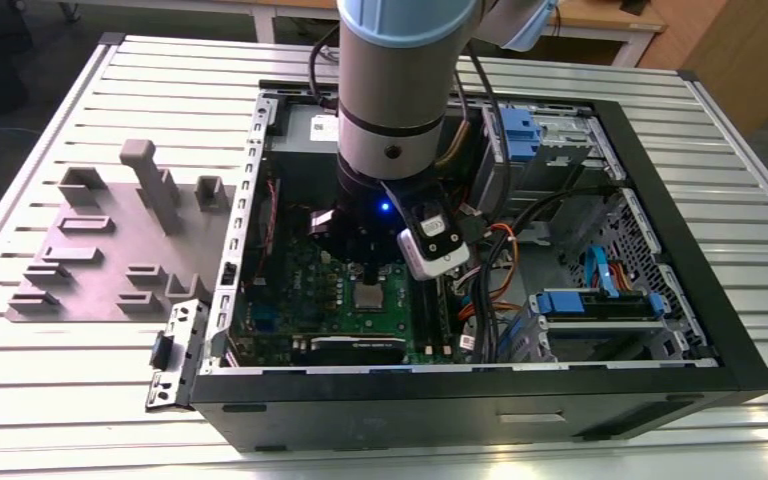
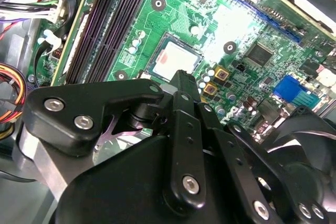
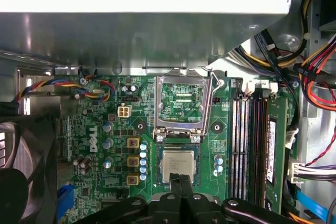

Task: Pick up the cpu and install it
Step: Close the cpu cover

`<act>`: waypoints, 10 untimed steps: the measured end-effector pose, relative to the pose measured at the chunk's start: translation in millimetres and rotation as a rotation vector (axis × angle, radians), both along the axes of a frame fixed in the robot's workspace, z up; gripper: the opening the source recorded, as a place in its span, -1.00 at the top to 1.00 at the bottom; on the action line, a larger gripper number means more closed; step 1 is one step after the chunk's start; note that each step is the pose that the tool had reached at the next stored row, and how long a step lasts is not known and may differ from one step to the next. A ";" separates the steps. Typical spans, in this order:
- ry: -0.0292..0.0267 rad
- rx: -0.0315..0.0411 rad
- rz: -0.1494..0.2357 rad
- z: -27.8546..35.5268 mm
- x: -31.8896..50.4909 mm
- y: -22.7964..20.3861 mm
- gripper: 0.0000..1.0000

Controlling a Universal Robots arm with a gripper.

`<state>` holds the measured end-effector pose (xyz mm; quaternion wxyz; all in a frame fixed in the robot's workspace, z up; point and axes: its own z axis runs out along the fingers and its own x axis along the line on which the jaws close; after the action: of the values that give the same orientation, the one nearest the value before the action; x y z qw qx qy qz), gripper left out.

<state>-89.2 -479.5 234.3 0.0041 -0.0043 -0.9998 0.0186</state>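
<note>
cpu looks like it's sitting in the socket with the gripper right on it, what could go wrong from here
1. The gripper sits at one edge of the cpu. A sideways nudge could skew the chip in the socket.
2. The socket frame stands open right next to the cpu, so a careless arm move might knock it.
3. Small capacitors line the socket's side and could be clipped by the gripper.
</note>
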 end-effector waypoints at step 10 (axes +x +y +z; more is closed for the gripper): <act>0.0000 -0.0065 0.000 0.0 0.0 0.0 0.79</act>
<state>-89.2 -479.5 234.3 0.0041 -0.0044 -0.9997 0.0219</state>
